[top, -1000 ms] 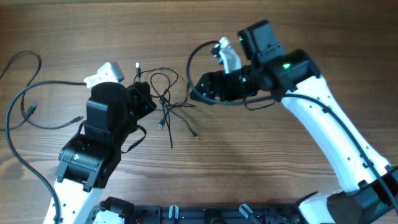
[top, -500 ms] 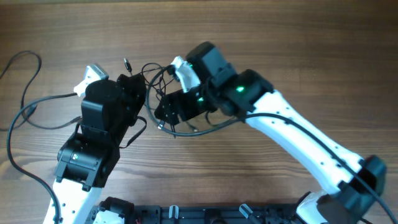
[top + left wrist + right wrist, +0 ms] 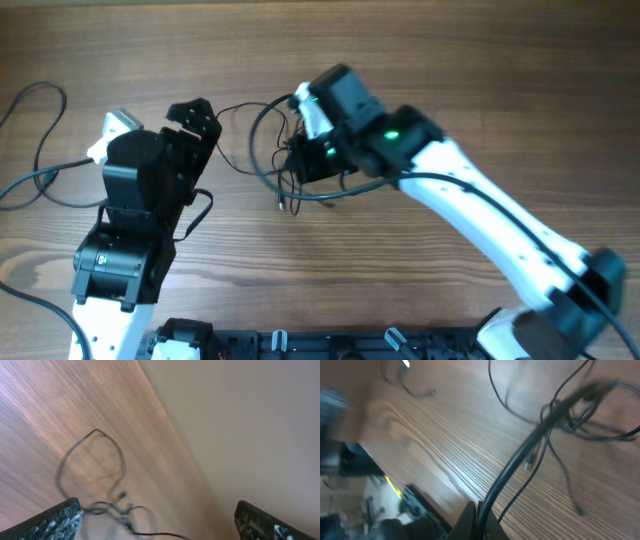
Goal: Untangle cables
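Overhead, my right gripper (image 3: 296,162) is clenched on a strand of the cables (image 3: 262,135), tangled mid-way along the table (image 3: 480,60) toward its far edge. My left gripper (image 3: 196,118) gapes empty just beside them. They look light, limp and thin, so I'd pinch one strand near a plug.

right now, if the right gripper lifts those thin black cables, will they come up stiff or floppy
Likely floppy: the cables lie in loose curling loops. Probably light, being so thin. They may rise as one clump, since strands cross near the right gripper.
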`<state>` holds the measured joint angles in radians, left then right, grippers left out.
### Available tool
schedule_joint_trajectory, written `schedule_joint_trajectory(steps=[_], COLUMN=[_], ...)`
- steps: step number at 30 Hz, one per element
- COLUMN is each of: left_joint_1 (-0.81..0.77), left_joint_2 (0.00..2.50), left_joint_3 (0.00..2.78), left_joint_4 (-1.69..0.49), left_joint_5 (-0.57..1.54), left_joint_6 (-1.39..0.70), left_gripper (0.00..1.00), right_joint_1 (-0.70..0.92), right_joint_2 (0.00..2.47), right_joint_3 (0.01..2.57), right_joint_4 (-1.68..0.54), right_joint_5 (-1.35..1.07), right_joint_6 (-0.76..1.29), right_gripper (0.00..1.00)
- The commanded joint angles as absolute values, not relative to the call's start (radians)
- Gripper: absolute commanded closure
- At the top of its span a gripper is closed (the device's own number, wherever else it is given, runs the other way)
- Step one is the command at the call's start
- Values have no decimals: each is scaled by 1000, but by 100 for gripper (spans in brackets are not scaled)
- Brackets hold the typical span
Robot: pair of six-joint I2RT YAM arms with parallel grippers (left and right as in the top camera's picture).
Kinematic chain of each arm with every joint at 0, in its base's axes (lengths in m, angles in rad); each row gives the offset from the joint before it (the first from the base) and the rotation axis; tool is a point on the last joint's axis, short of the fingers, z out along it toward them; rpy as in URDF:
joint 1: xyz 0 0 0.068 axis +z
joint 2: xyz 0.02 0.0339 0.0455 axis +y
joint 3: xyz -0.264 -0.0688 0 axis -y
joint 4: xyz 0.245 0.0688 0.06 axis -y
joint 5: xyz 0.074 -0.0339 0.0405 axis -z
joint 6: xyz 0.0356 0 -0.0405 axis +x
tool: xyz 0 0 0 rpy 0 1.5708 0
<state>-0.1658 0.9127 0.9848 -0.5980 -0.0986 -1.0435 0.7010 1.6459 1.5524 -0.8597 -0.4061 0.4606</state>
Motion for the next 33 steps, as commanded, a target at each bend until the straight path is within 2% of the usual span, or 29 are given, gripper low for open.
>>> schedule_joint_trajectory(steps=[1,4,9,13,20,27,33], left_joint_1=[-159,-159,-159,-159,-161,-160,-159], left_joint_2=[922,936,1015,1128,1278,1305,1304], left_joint_3=[989,988,988,988,988,987,988], left_joint_4=[-622,-621,-614,-603,-532,-682,-709], left_joint_5=[-7,152,452,679,992,1032,1120], left_joint_6=[-799,-630,-258,-7,172,377,420], left_gripper=[1,0,7,7,11,18,19], right_joint_1=[660,640,635,635,635,635,635], right_joint_2=[1458,1373,1306,1304,1305,1305,1306], right_joint_3=[1594,1594,1594,1594,1594,1594,1594], right_joint_4=[-837,-805,-802,-816,-839,-839,-839], right_joint_5=[-467,-509,-537,-590,-608,-601,-600], right_joint_6=[529,555,569,556,549,550,552], right_gripper=[96,96,96,96,96,96,96])
